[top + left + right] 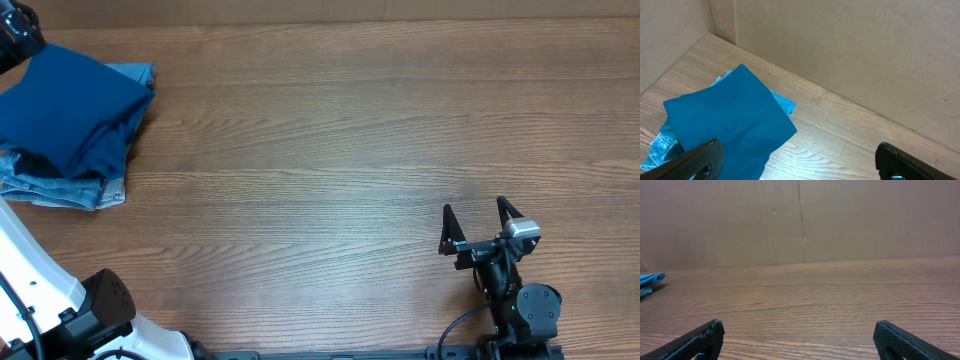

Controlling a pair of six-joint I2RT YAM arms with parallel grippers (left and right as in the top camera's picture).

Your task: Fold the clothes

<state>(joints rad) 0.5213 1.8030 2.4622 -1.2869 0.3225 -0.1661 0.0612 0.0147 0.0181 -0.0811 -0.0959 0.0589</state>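
1. Teal-blue soft-fabric shirt (65,105) heaped on light-blue denim jeans (90,190), far-left corner of brown wooden table (330,130)
2. Left gripper (797,147) jaws spread wide, empty, high above shirt
3. Right gripper (474,207) jaws spread wide, empty, well apart from shirt

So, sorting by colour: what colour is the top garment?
The shirt is plain teal-blue, clearest in the left wrist view.

Wood-grain table (330,120), plain brown cardboard walls (840,50)

Jeans (70,193) on wooden table (350,130), far-left corner; cardboard wall (800,220) behind.
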